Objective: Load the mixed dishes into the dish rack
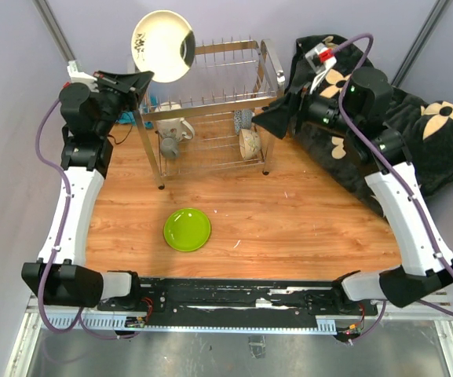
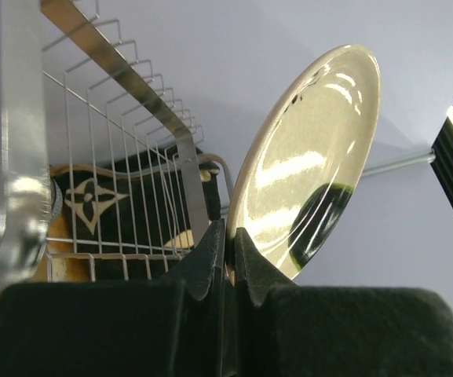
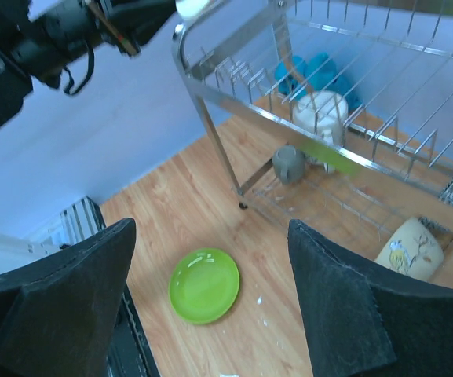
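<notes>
We pinch the cream plate (image 2: 305, 157) by its rim in our left tool (image 2: 228, 232), upright beside the dish rack's (image 1: 210, 106) top for slotting; our right tool (image 3: 210, 236) gapes wide.

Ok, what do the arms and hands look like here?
Left arm and right arm: white shells, black joints, a purple cable along each. Left hand and right hand: black, wedge-shaped, felt-like fingers.
</notes>
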`<action>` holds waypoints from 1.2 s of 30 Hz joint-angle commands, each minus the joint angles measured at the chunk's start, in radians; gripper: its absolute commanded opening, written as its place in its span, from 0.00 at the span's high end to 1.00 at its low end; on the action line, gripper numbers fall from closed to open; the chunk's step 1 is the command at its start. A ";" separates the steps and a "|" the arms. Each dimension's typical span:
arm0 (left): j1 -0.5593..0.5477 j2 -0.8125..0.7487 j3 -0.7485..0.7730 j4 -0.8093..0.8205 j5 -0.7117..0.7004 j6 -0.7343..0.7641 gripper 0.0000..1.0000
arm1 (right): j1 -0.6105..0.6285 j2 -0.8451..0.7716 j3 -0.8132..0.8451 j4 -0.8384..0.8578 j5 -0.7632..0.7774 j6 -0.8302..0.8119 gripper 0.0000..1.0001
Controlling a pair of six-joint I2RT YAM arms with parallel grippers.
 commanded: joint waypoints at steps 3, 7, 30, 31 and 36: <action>-0.089 0.035 0.075 0.034 0.071 0.054 0.99 | -0.088 0.085 0.107 0.206 -0.122 0.201 0.21; -0.157 0.068 0.131 -0.007 0.078 0.109 0.99 | -0.104 0.140 0.158 0.271 -0.134 0.266 0.21; -0.324 0.134 0.181 0.000 0.104 0.130 1.00 | -0.108 0.212 0.125 0.475 -0.019 0.427 0.22; -0.328 0.134 0.183 0.001 0.103 0.129 1.00 | -0.109 0.215 0.124 0.479 -0.014 0.430 0.22; -0.338 0.139 0.201 0.000 0.112 0.131 0.99 | -0.109 0.228 0.118 0.494 0.016 0.443 0.26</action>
